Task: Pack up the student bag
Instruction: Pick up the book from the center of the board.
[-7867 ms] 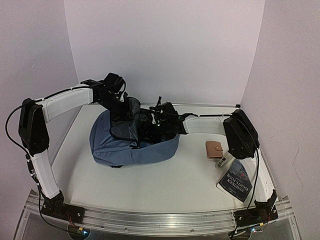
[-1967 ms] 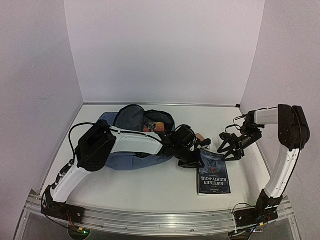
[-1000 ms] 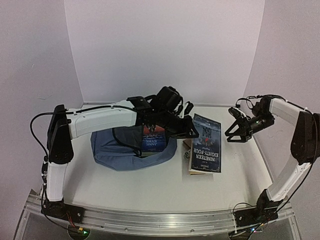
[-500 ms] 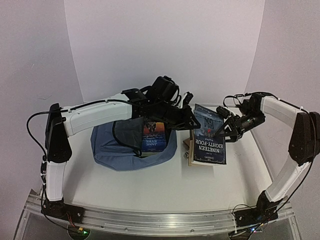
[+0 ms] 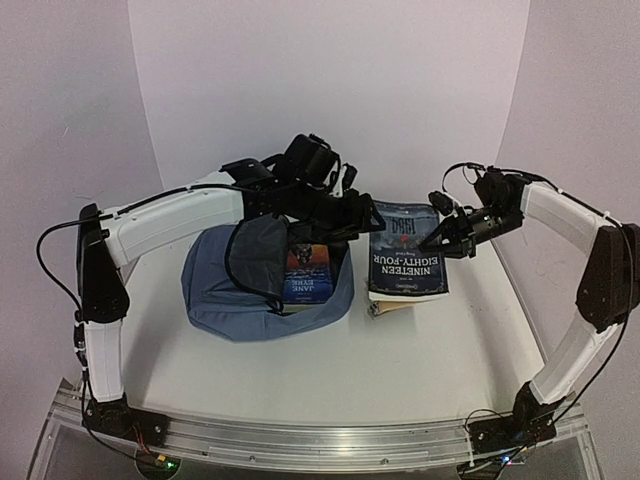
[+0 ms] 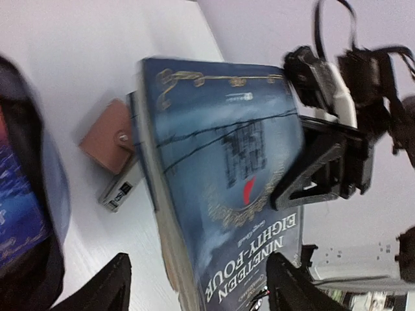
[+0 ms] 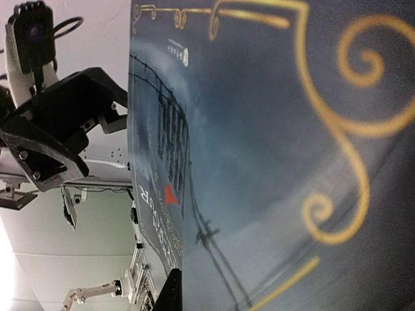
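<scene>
The slate-blue student bag (image 5: 240, 295) lies open on the table, left of centre, with a Jane Eyre book (image 5: 308, 274) standing in its mouth. A dark blue Nineteen Eighty-Four book (image 5: 405, 262) hangs in the air to the right of the bag. My right gripper (image 5: 438, 237) is shut on its far right edge. In the left wrist view that gripper (image 6: 324, 172) clamps the cover (image 6: 227, 168). My left gripper (image 5: 350, 215) is at the book's left side, open; its fingers (image 6: 115, 285) stand wide apart on either side of the spine. The cover (image 7: 279, 149) fills the right wrist view.
A tan wallet (image 6: 109, 136) and a small white device (image 6: 120, 189) lie on the table under the raised book. White walls close the table at the back and on both sides. The left arm (image 5: 170, 215) arches over the bag.
The left gripper, which was carrying the book, has opened. The right gripper moved in and shut on the book's far edge. The book rose and tilted flatter.
</scene>
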